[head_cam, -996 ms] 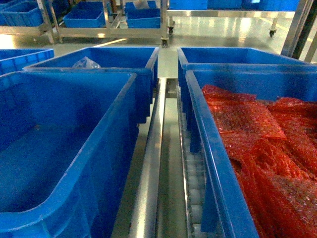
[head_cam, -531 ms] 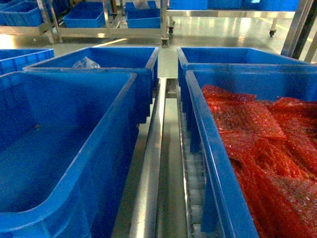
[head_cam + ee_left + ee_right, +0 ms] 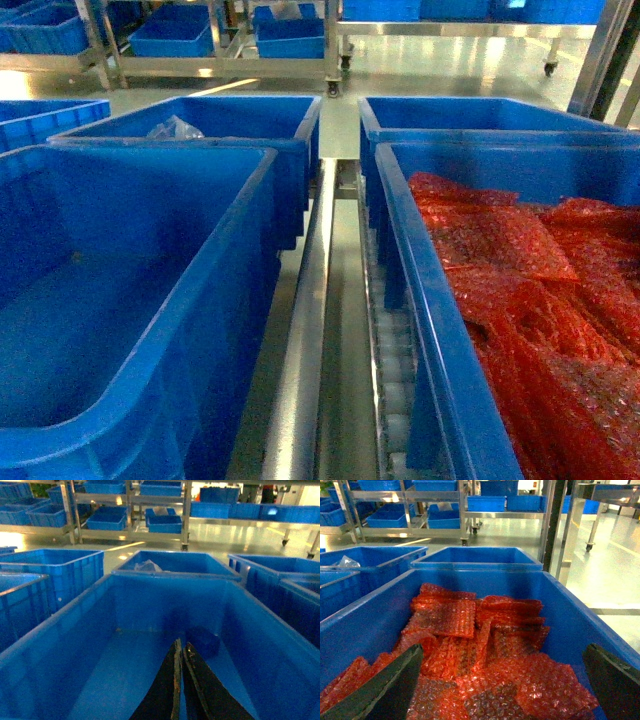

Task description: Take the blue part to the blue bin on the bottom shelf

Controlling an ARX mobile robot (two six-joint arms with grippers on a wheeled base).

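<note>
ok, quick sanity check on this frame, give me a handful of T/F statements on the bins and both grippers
1. The left gripper is shut, fingers together, over the near left bin. True.
2. The right gripper is shut on a red pack. False: its jaws stand wide apart over the red bubble-wrap packs, holding nothing.
3. The near right bin holds red bubble-wrap packs. True.
4. The near left bin is full of red packs. False: it holds none; just a dark blue part shows on its blue floor.
5. The far left bin holds a clear plastic bag. True.
</note>
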